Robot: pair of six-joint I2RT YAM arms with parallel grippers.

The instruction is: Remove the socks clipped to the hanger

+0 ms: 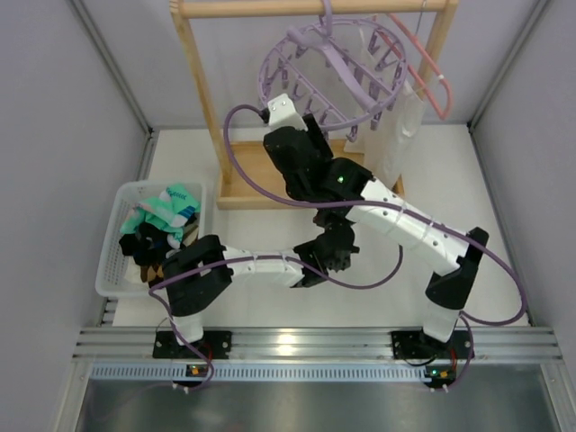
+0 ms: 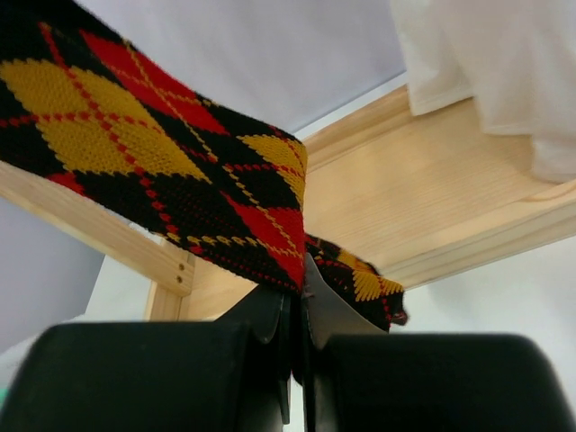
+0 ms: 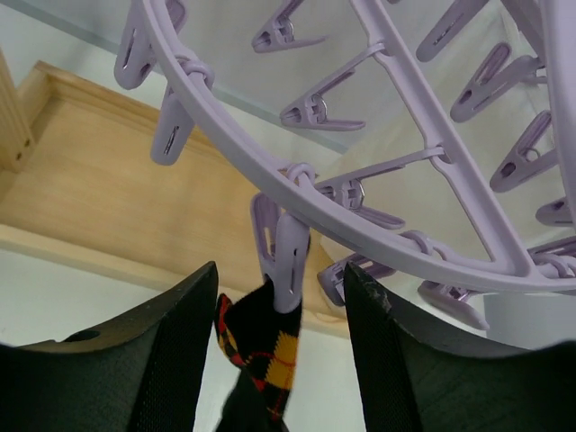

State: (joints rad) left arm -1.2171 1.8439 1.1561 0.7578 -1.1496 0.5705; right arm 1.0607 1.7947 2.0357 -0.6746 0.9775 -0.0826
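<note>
Nearly done: several socks (image 1: 166,214) in basket (image 1: 108,270) at left; 1 argyle sock (image 2: 180,171) seen clipped to hanger (image 3: 360,225); left tool (image 2: 301,290) pinches it, right tool (image 3: 281,279) spread around clip (image 3: 290,256).

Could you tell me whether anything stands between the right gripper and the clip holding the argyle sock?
Nothing visible does: the clip pinching the argyle sock hangs right between the fingers of the open right gripper.
</note>
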